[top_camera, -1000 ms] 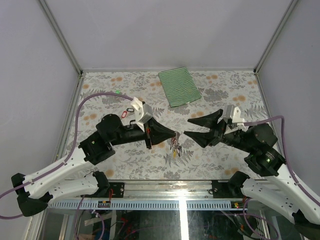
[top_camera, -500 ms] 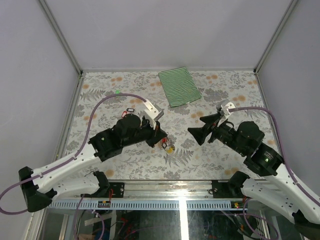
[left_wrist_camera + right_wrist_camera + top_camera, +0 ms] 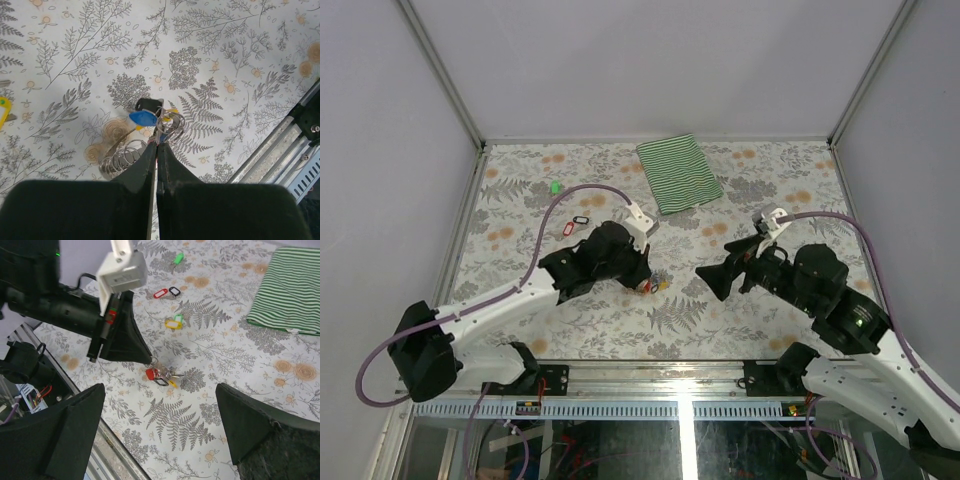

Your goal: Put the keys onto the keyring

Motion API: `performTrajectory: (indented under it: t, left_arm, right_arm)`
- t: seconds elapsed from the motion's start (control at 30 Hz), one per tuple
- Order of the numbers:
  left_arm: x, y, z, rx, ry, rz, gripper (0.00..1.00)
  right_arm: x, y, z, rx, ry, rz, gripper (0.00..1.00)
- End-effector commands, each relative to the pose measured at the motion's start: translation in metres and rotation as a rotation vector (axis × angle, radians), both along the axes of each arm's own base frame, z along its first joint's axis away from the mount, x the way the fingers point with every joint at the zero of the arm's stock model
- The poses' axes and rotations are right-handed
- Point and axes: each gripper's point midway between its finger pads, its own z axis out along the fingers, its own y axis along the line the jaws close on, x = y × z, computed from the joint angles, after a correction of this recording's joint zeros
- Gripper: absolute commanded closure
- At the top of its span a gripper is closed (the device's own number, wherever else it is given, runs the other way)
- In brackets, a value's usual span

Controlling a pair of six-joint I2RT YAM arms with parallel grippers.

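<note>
Floral table (image 3: 760, 320), striped cloth (image 3: 680, 175), stray keys (image 3: 567, 228)

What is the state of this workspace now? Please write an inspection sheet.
Surface: floral table, nothing spilled.
Job's things: keyring in the left claw, tagged keys hanging from it; red key, black key, green key and yellow key lie loose.
Clutter: striped cloth at the far edge.
Claws: left claw shut on keyring; right claw open, empty.
Cables: two purple cables, looping clear of the keys.
Surroundings: plain walls, metal rail in front.
</note>
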Motion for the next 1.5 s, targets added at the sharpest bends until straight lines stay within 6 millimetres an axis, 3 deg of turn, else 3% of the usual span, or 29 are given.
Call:
performTrajectory:
  t: [0.0, 0.43, 0.6, 0.73, 0.93, 1.1, 1.3, 1.47]
  left_arm:
    - [0.017, -0.021, 0.011, -0.094, -0.045, -0.019, 1.0]
    - [0.069, -0.061, -0.044, -0.006, -0.01, -0.077, 1.0]
    - [0.09, -0.064, -0.052, -0.011, -0.025, -0.069, 0.84]
    - [0.097, -0.058, -0.036, -0.063, -0.05, -0.052, 0.67]
    - [0.096, -0.024, 0.033, -0.192, -0.189, 0.041, 0.48]
    - [0.079, 0.024, 0.088, -0.302, -0.325, 0.206, 0.24]
    - [0.057, 0.091, 0.114, -0.366, -0.396, 0.455, 0.0]
    - [0.043, 0.136, 0.107, -0.383, -0.419, 0.63, 0.0]
  right_arm:
    - [-0.001, -0.006, 0.013, 0.042, -0.028, -0.025, 0.01]
    - [0.012, -0.024, -0.024, -0.016, 0.082, -0.185, 0.01]
    - [0.016, -0.031, -0.039, -0.082, 0.101, -0.218, 0.01]
    - [0.021, -0.036, -0.041, -0.104, 0.105, -0.256, 0.01]
    - [0.028, -0.053, -0.023, -0.105, 0.007, -0.327, 0.01]
    - [0.03, -0.076, -0.002, -0.078, -0.105, -0.407, 0.01]
    - [0.025, -0.102, 0.015, 0.003, -0.201, -0.492, 0.01]
    - [0.026, -0.119, 0.009, 0.013, -0.212, -0.573, 0.01]
